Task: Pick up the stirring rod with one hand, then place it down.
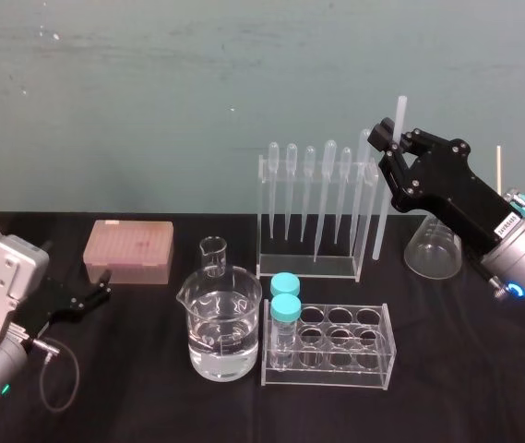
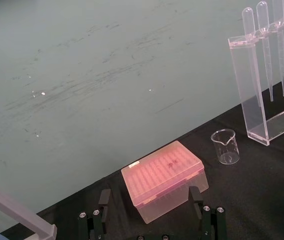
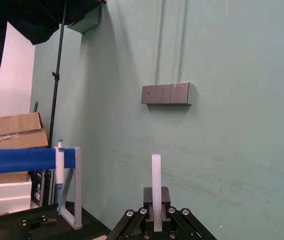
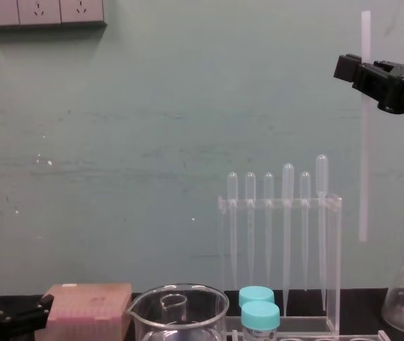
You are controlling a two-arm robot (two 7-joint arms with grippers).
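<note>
A black table (image 1: pixel 483 388) runs along a pale green wall. At its back middle stands the clear pipette rack (image 1: pixel 308 268) with a row of bulb-topped pipettes hanging in it. In front of that sits the clear tube rack (image 1: pixel 373 355), with two teal-capped vials (image 1: pixel 285 309) in its left end. Just left of it is the large beaker (image 1: pixel 220 328), part full of clear liquid. The pink lidded box (image 1: pixel 128 251) lies farther left, and a conical flask (image 1: pixel 433 247) stands to the right of the pipette rack.

The right gripper (image 1: pixel 389 137) is raised high over the right end of the pipette rack. Its fingers are pinched on the stirring rod (image 4: pixel 363 142) near the rod's upper end. The left gripper (image 1: pixel 103 284) rests low at the table's left, near the pink box, with its fingers (image 2: pixel 102 200) spread apart and nothing between them.

A small beaker (image 2: pixel 225 146) stands behind the large one.

The stirring rod hangs near upright in the air. Its lower end is clear of the table, between the pipette rack's right end and the flask.
</note>
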